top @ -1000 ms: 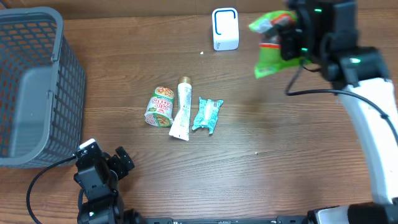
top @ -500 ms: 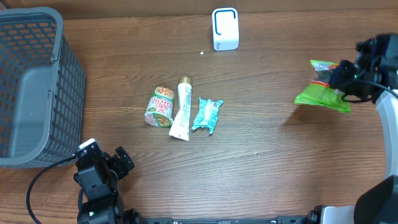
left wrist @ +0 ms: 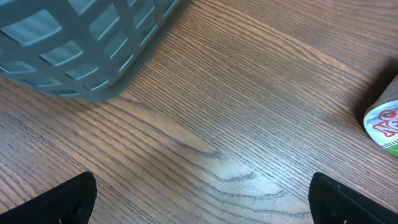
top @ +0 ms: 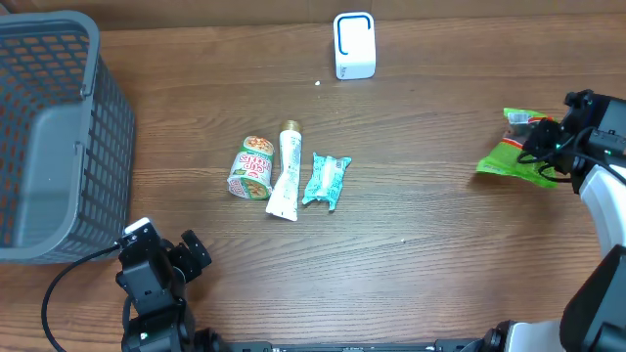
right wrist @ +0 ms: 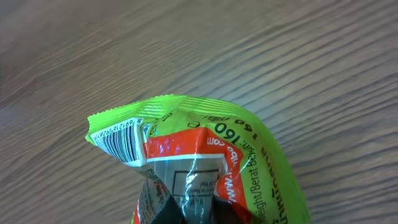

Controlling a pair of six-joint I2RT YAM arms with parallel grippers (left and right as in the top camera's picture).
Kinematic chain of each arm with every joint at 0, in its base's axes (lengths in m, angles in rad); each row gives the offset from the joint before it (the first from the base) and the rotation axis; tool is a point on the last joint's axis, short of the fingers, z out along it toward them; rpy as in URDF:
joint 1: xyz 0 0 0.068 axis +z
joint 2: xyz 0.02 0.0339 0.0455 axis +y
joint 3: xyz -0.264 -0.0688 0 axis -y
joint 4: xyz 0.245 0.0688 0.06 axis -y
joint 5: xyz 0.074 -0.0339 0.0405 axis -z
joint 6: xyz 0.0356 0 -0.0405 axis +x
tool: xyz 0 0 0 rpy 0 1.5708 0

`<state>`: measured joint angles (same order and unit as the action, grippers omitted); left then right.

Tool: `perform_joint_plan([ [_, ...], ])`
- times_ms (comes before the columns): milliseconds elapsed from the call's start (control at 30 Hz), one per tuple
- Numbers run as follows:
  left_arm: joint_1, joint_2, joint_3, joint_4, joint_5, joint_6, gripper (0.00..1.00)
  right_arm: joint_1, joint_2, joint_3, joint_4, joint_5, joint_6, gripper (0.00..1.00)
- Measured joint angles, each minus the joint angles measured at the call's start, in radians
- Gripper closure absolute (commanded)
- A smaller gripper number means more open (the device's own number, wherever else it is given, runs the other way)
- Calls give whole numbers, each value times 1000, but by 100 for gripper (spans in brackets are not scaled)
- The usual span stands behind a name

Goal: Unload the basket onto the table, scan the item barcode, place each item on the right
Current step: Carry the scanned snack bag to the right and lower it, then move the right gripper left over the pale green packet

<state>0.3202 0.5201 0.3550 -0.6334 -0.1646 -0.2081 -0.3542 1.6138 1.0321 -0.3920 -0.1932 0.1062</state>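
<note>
Currently R claw [top: 542, 149] pinches green bag [top: 509, 164], scanner [top: 354, 45] well apart; L claw [top: 166, 246] spread nr basket [top: 106, 127].

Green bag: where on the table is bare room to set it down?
The table is bare between the packet and the green bag, and between the basket and the cup. Crowded: cup, tube and packet lie close together.
</note>
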Motion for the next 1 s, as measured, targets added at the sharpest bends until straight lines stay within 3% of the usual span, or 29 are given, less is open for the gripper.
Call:
perform_joint_plan([
  [200, 0, 0, 0, 0, 0, 0, 0, -44, 98, 0, 61, 13, 55, 94],
  [233, 0, 0, 0, 0, 0, 0, 0, -51, 113, 0, 63, 17, 72, 87],
  [267, 0, 0, 0, 0, 0, 0, 0, -54, 122, 0, 63, 19, 84, 73],
  [333, 0, 0, 0, 0, 0, 0, 0, -60, 135, -2, 63, 26, 105, 29],
  [367, 0, 0, 0, 0, 0, 0, 0, -63, 136, -2, 66, 30, 118, 15],
  [467, 0, 0, 0, 0, 0, 0, 0, -67, 136, 0, 54, 30, 136, 2],
  [800, 0, 0, 0, 0, 0, 0, 0, -48, 93, 225, -244, -233, 155, 0],
  [1000, 0, 0, 0, 0, 0, 0, 0, 161, 57, 254, -245, -420, 155, 0],
])
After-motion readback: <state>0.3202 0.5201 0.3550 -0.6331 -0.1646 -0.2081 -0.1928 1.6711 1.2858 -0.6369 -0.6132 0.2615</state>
